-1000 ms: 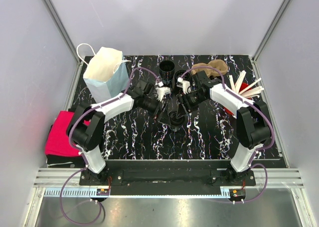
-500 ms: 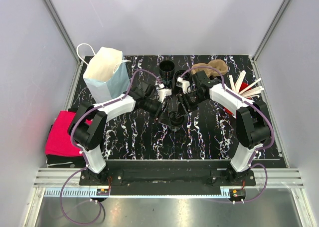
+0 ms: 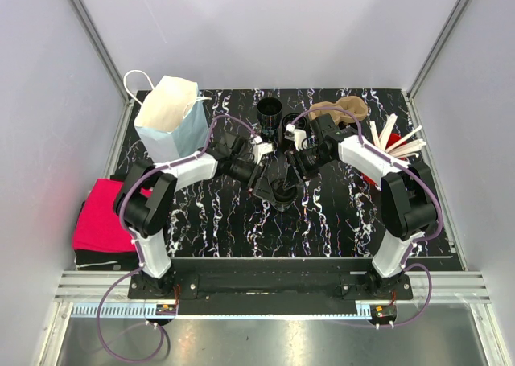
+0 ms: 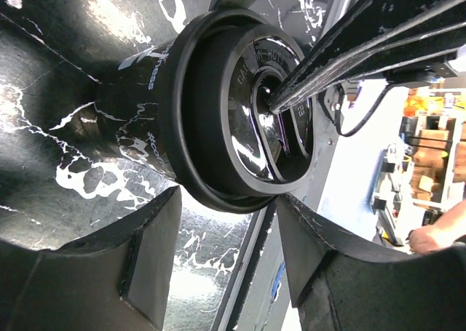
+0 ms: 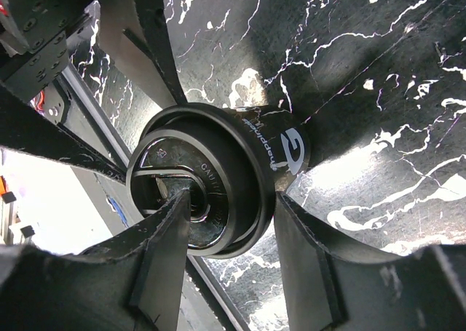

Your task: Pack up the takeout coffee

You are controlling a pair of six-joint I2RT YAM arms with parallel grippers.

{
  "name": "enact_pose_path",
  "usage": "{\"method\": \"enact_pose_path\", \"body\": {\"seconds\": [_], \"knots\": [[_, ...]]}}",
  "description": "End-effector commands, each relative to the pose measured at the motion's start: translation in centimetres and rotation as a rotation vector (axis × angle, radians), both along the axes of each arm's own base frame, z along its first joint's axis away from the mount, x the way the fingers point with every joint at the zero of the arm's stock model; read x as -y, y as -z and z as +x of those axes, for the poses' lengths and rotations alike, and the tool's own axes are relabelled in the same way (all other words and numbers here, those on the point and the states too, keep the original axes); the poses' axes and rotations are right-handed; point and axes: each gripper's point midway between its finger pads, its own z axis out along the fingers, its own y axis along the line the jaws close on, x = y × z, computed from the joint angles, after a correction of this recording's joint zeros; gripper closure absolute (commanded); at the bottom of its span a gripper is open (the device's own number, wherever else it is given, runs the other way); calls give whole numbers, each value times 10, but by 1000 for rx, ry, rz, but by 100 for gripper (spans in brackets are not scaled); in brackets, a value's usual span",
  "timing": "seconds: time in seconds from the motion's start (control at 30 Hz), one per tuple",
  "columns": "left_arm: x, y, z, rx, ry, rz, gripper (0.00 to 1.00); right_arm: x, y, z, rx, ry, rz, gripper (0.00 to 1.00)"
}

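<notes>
Landmark: a light-blue paper bag with white cord handles point(image 3: 167, 118) stands at the far left of the black, white-veined marble table point(image 3: 209, 221). Its mouth faces up, so it can be loaded from above.
Cup: the black takeout coffee cup point(image 3: 282, 192) stands upright on the table, right of the bag and nearer the arm bases, well apart from it. Its black plastic lid point(image 4: 255, 127) is on top.
Right end effector point(image 5: 231, 200): about half closed. One finger lies across the lid's sunken centre and the other sits against the outer rim. It appears to pinch the lid's edge, probably to steady the cup or hold the lid down.
Left end effector point(image 4: 227, 204): reaches in from the bag's side, partly open and holding nothing. The lid's rim sits just beyond its fingertips.
Step (judgement): the lidded cup is being secured. The arm nearer the bag looks set to take it.
Not yet done: the cup is not in the bag.
Others: a second black cup point(image 3: 269, 108) stands right of the bag at the far edge. Pale wooden stirrers point(image 3: 396, 137) lie farther right.
Risk: a squeeze on the rim alone could pop the lid off.
</notes>
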Motion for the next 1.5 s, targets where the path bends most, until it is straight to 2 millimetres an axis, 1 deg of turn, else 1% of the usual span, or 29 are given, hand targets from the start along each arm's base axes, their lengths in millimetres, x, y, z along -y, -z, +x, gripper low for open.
{"method": "enact_pose_path", "body": {"seconds": [0.0,0.07,0.27,0.3,0.37,0.4,0.47,0.5,0.53,0.63,0.7,0.77,0.87,0.9,0.93,1.0,1.2,1.33,1.47], "knots": [[-1,8,6,-6,-5,-25,42,2,18,-5,-10,-14,-47,47],[0,5,5,-25,-2,-48,42,2,18,-5,-9,-15,-47,47],[1,4,2,-75,-2,-70,44,4,20,-5,-8,-12,-51,47],[1,5,1,-86,-4,-71,49,3,19,-5,-7,-12,-50,48],[1,4,1,-105,-1,-79,52,4,20,-6,-9,-11,-52,48],[2,5,-1,-118,-2,-76,57,4,21,-6,-7,-11,-54,48],[2,3,-2,-131,2,-85,60,4,22,-7,-9,-13,-54,48],[3,4,-2,-143,2,-88,64,4,22,-6,-7,-10,-53,49],[3,4,-3,-152,3,-89,65,4,22,-7,-10,-11,-54,49],[4,8,-3,-176,1,-87,67,5,23,-7,-11,-9,-56,49],[4,9,-4,-189,6,-91,67,5,23,-6,-9,-9,-57,50],[5,4,-6,-189,18,-113,61,5,23,-6,-6,-10,-56,50],[5,-9,-10,-182,36,-178,50,5,24,-7,-6,-10,-56,50],[5,-17,-10,-194,29,-197,48,5,24,-7,-6,-11,-56,50],[7,-21,-8,-170,34,-224,46,5,24,-8,-9,-10,-58,50],[5,-21,-12,-199,24,-221,44,5,25,-7,-6,-10,-56,50],[2,-18,-5,-213,4,-225,46,6,26,-7,-10,-7,-58,50],[0,-23,-2,-206,-12,-258,47,6,25,-8,-5,-8,-58,51],[-2,-19,0,-222,-26,-249,50,6,24,-7,-2,-8,-57,51]]}}
